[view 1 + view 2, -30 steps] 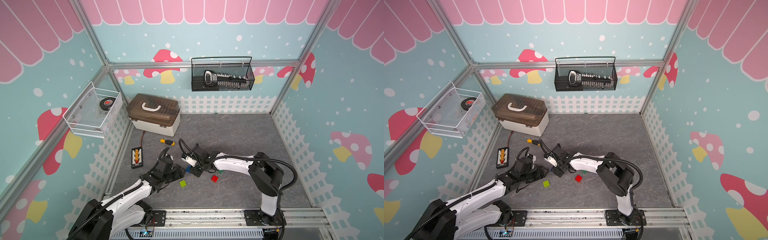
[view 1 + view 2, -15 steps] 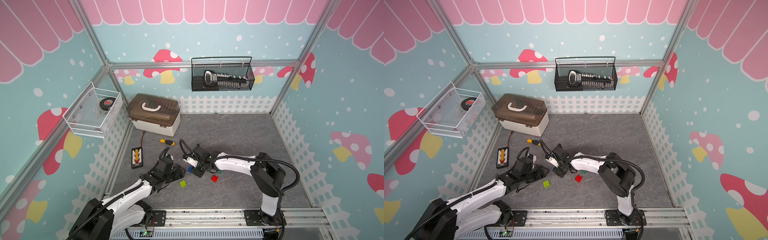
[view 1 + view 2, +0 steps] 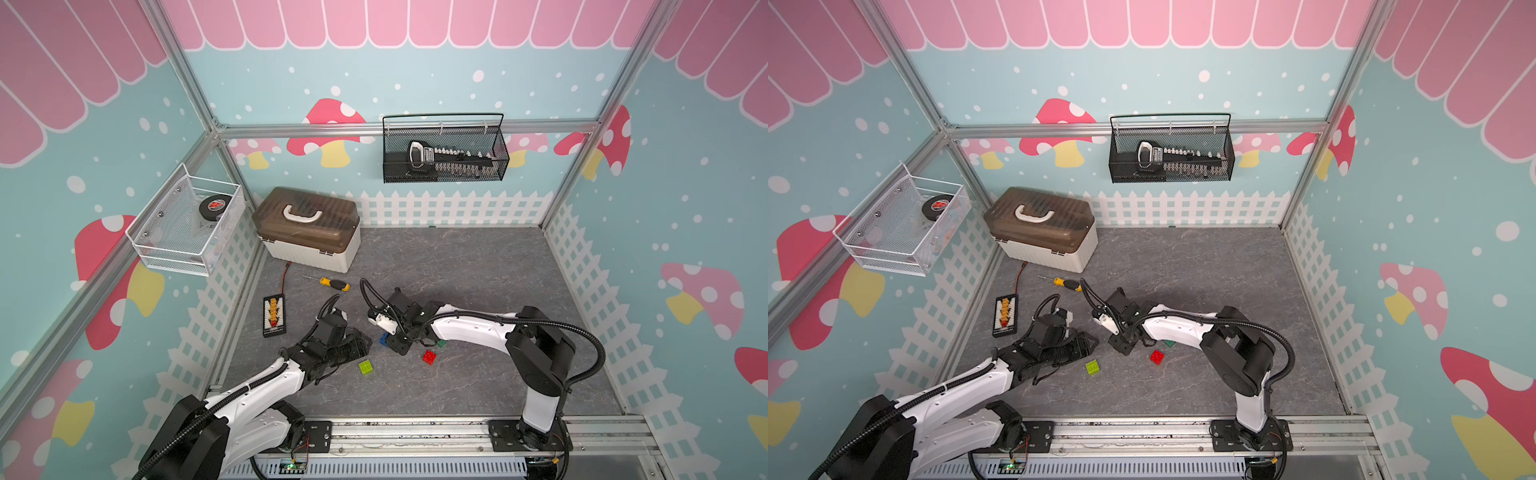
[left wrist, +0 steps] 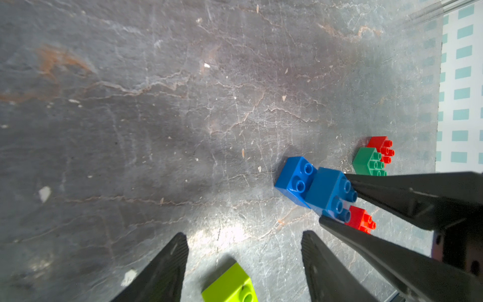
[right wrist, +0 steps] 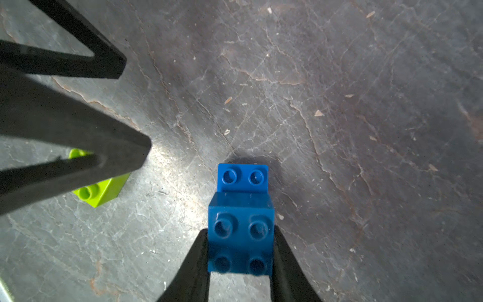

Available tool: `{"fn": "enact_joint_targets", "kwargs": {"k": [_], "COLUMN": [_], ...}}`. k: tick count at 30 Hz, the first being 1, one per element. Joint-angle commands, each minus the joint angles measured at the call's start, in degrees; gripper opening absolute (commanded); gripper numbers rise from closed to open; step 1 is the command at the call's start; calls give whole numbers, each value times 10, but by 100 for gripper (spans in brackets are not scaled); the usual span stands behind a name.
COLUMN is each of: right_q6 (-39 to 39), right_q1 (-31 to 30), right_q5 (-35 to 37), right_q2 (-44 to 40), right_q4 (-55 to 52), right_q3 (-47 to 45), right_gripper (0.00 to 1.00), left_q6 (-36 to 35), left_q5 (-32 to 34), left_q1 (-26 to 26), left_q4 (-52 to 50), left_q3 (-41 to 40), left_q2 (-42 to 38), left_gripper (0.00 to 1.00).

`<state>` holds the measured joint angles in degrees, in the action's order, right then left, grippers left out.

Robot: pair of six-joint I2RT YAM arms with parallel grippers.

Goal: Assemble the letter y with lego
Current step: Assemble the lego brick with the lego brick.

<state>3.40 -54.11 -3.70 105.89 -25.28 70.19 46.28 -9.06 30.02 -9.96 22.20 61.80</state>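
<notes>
two grippers crowd close: right gripper (image 5: 240, 232) clamped on the upper blue brick (image 5: 240, 206), lower blue brick (image 5: 242, 177) poking past its tips; left gripper (image 4: 243, 235) open, empty alongside. a skewed press could split them.

Two blue bricks are stacked in a step. The upper blue brick (image 5: 241, 243), studs up, is pinched in the right gripper (image 5: 240, 232) and covers half of the lower blue brick (image 5: 242, 177), which shows two studs. A lime square (image 3: 365, 367) lies loose nearby. A red brick (image 3: 429, 356) lies alone near a dark-green brick (image 4: 368, 162) — a second red brick (image 4: 382, 147) sits just beside it.
</notes>
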Motion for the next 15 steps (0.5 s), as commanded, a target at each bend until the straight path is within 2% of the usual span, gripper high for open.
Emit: {"fn": "enact_joint_targets", "kwargs": {"k": [1, 6, 15], "right_q6": [-13, -9, -12], "right_q1": [-2, 1, 3], "right_q5": [9, -3, 5], "right_q2": [-14, -24, 8], "right_q4": [-20, -9, -38], "right_q3": [7, -9, -4], "right_gripper": [25, 24, 24], "left_q6": [6, 6, 8], "left_q5": [-6, -8, -12], "left_q1": [-3, -4, -3], "left_q4": [16, 17, 23], "left_q3": [-3, -6, -6], "left_q2": [6, 6, 8], "left_gripper": [70, 70, 70]}}
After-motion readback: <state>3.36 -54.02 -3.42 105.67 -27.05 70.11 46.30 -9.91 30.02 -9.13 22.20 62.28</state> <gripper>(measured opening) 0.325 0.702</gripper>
